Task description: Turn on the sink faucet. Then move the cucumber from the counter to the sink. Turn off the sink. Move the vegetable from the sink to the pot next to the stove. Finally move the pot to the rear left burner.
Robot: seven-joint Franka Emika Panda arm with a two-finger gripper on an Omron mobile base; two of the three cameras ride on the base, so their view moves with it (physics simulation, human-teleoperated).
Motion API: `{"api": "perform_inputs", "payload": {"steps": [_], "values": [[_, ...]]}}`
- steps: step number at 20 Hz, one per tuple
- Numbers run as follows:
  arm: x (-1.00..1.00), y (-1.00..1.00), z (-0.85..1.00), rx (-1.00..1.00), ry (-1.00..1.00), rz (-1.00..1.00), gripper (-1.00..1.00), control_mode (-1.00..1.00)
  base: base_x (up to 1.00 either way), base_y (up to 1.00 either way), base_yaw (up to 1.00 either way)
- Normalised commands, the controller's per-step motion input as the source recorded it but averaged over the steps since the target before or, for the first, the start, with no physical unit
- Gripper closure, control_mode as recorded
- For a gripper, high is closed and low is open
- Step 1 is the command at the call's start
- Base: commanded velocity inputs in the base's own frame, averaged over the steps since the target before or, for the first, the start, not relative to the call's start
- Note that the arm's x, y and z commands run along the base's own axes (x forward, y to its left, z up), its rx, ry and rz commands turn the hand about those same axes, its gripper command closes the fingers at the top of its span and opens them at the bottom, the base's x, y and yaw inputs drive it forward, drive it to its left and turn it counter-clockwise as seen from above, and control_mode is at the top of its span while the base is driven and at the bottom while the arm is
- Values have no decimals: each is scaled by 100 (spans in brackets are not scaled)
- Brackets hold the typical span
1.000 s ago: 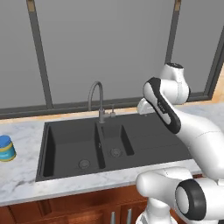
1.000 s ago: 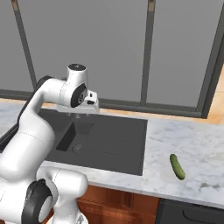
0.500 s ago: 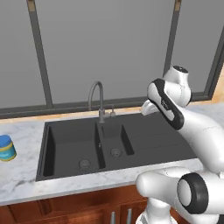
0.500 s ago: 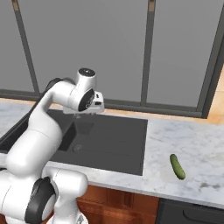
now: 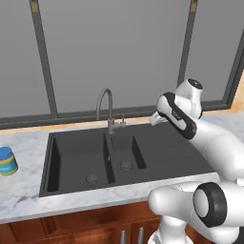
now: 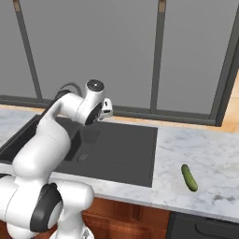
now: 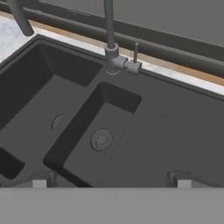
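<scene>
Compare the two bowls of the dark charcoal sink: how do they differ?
The large bowl of the dark charcoal double-basin sink is wider and longer than the small bowl. The large bowl lies at the sink's left end by the white marble counter; the small bowl sits between it and the flat drainboard. Both are dark, rectangular and have a round drain.
</scene>
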Motion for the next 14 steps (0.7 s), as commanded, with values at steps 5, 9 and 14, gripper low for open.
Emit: {"api": "perform_inputs", "payload": {"steps": [5, 9, 14], "values": [[1, 0, -18, 1, -12, 14, -100, -100, 0, 0, 0], [1, 1, -8, 3, -9, 16, -100, -100, 0, 0, 0], [33, 4, -19, 9, -10, 11, -100, -100, 0, 0, 0]]}}
